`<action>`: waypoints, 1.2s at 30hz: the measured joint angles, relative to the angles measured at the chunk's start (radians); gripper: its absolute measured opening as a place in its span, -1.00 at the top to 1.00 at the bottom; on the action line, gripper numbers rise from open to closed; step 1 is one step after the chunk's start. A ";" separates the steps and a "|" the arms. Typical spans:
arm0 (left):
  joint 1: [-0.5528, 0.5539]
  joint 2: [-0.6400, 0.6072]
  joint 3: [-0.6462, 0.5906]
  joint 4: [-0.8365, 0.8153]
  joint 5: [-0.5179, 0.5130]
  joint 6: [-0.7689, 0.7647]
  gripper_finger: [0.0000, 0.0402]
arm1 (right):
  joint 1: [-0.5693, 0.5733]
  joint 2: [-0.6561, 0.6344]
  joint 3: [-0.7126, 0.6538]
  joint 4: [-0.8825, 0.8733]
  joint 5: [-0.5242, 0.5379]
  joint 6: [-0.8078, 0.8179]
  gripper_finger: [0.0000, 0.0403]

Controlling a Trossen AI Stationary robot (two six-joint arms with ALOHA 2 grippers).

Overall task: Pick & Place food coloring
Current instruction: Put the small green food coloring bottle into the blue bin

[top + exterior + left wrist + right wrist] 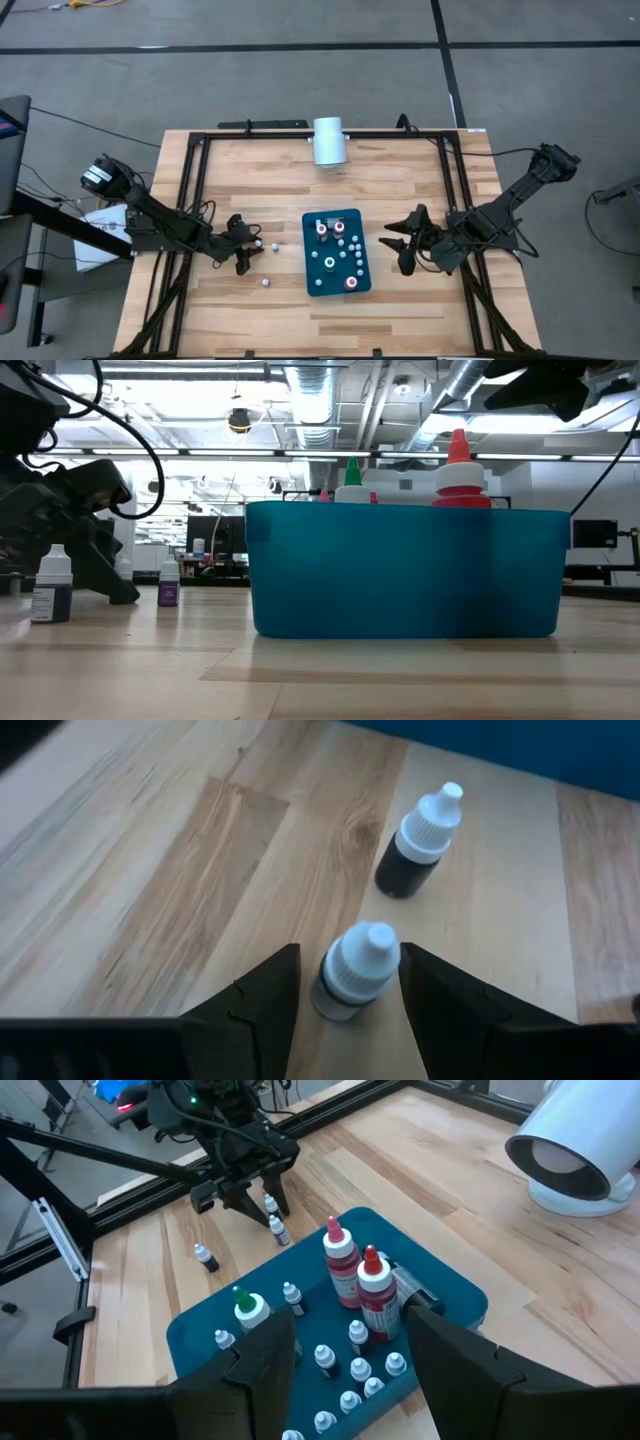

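Observation:
The food coloring is a set of small bottles. Several stand in the teal tray [308, 262], among them red-topped ones [372, 1292] and a green-topped one [246, 1306]. Three dark bottles with white caps stand on the wood left of the tray. My left gripper [250, 250] is low over the table, open, its fingers on either side of one of them [360, 970]. A second bottle [420, 840] stands just beyond it and a third [266, 282] nearer the front edge. My right gripper [400, 247] hovers open by the tray's right side, holding nothing. My left gripper straddles the small bottle's white cap [345, 965], slanting down from the table's left. A gap shows beside one finger [270, 995]. The other finger [430, 995] looks flush with the cap, and I cannot tell whether it touches. The bottle stands upright on the table.
A large white cylinder [329, 140] lies at the table's far edge. A black frame rail [195, 190] runs along the left side and another [452, 180] along the right. Bare wood lies in front of the tray and between the tray and the cylinder.

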 joint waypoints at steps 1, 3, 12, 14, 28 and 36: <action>0.000 0.011 0.000 0.017 -0.007 0.005 0.18 | 0.000 0.000 0.000 0.000 0.000 0.000 0.10; 0.000 0.029 0.002 0.028 -0.013 0.009 0.18 | 0.000 0.000 0.000 0.000 0.000 0.000 0.10; 0.000 0.056 0.006 0.024 -0.027 0.007 0.22 | 0.000 0.000 0.000 0.005 0.000 0.000 0.10; 0.000 0.056 0.006 0.022 -0.029 0.007 0.26 | 0.000 0.000 0.000 0.007 0.000 0.000 0.10; 0.001 0.055 0.006 0.019 0.002 -0.004 0.56 | 0.000 0.000 0.000 0.010 -0.001 0.000 0.10; 0.000 0.057 0.017 0.046 0.022 -0.021 0.74 | 0.000 0.000 0.000 0.009 -0.001 0.000 0.10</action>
